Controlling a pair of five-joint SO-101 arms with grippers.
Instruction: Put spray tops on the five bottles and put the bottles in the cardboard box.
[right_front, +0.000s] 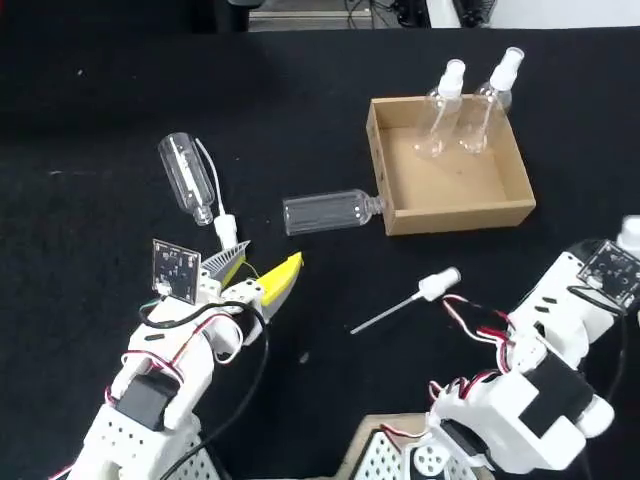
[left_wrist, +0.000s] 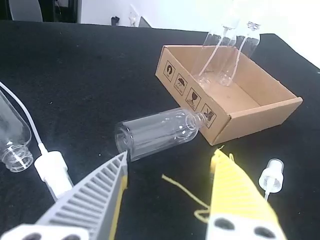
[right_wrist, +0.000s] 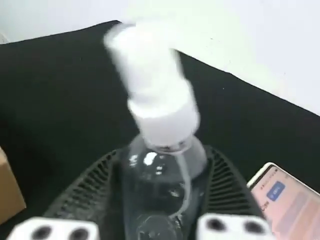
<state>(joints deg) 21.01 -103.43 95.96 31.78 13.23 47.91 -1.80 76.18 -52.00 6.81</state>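
High view puts the cardboard box (right_front: 455, 212) at the far right of the table (right_front: 100, 100). A first capped bottle (right_front: 440, 115) and a second capped bottle (right_front: 485, 115) lean side by side against its far wall, so two of the five look done. The right gripper (right_wrist: 165, 165), at the near right edge of the scene, is closed around a third bottle (right_wrist: 165, 190) that carries a white spray top (right_wrist: 155, 100). That top is smeared in the right wrist view, so I cannot tell whether it is fully seated. This bottle is well apart from the box and has yet to go in. Two bottles have no tops. The lying bottle (right_front: 325, 212) rests on its side with its open neck touching the box's left wall. The left bottle (right_front: 187, 175) lies farther left, and a second spray top (right_front: 226, 228) sits just beside its mouth with its tube out of the bottle. A loose spray top (right_front: 440, 283) lies near the middle of the table, nearer than the box. The left gripper (left_wrist: 170, 156) hangs near the lying bottle, its claw spread wide and holding nothing. By my reckoning, two cappings and three placements remain.
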